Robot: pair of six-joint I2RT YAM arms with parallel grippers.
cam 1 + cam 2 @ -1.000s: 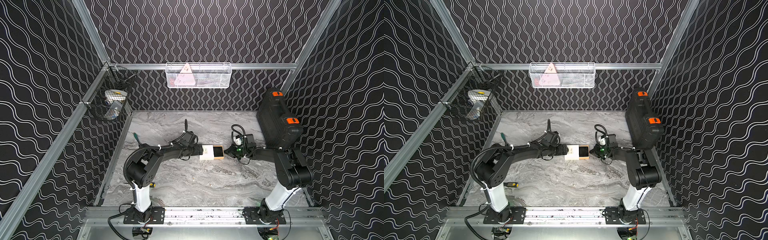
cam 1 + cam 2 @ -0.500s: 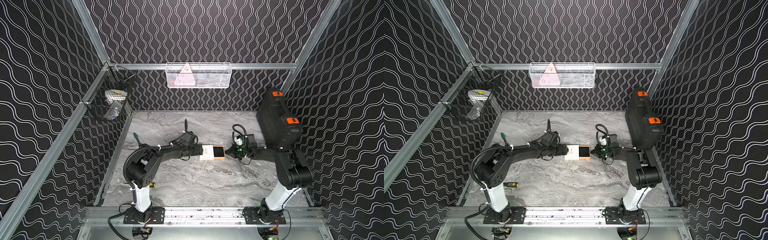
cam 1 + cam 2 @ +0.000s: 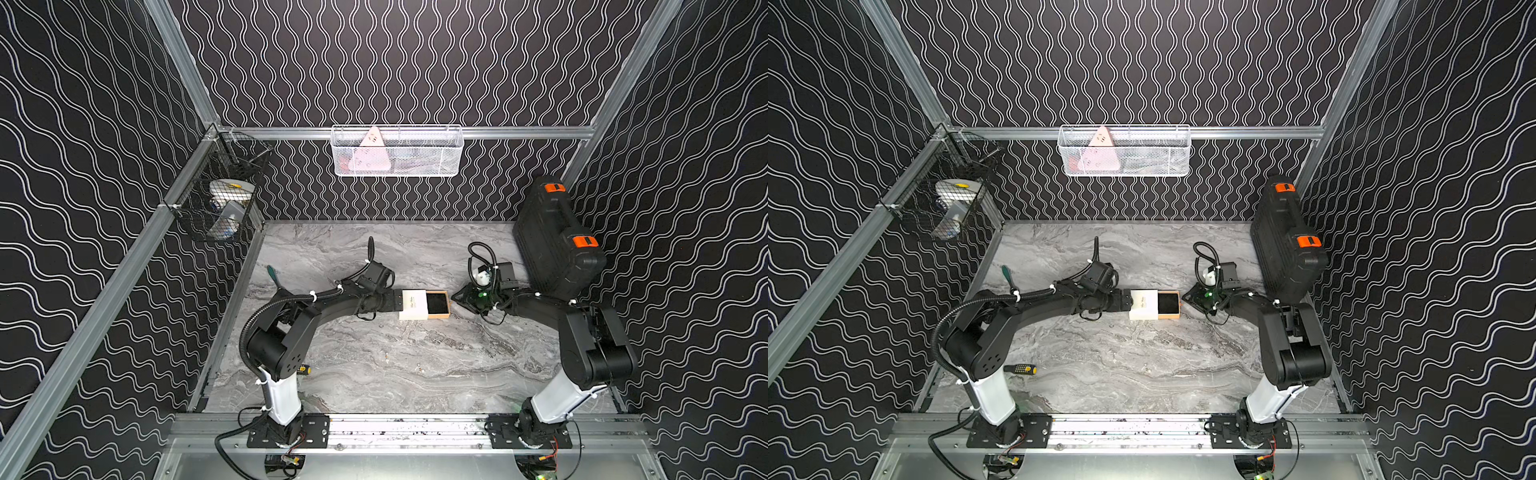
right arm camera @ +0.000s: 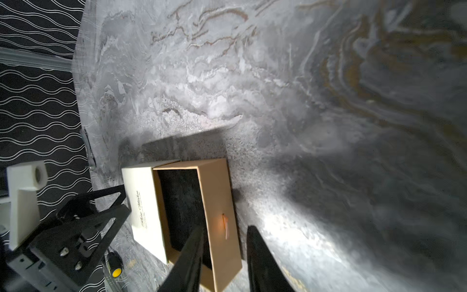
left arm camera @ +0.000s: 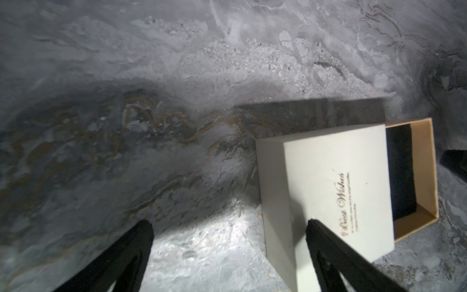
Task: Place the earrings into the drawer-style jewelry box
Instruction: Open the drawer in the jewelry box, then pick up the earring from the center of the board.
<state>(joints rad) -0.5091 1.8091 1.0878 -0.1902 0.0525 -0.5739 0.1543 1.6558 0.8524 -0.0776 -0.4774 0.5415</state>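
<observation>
While the drawer-style jewelry box [image 3: 424, 304] sits open, empty, the earrings [image 3: 419, 368] lie on the desk [image 3: 374, 399]; left gripper [image 5: 228, 222] and right gripper [image 4: 225, 227] jaws parted.

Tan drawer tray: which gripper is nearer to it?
Right. The right gripper, open, sits just off the pulled-out end of the tan tray. The left gripper, open, is at the opposite end of the white sleeve, one finger over it.

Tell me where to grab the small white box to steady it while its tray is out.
Probably the white sleeve, pinched across its two side walls from the closed end, on the left arm's side. It lies flat, and the tan tray sticks out the opposite end, so that grip leaves the tray clear.
</observation>
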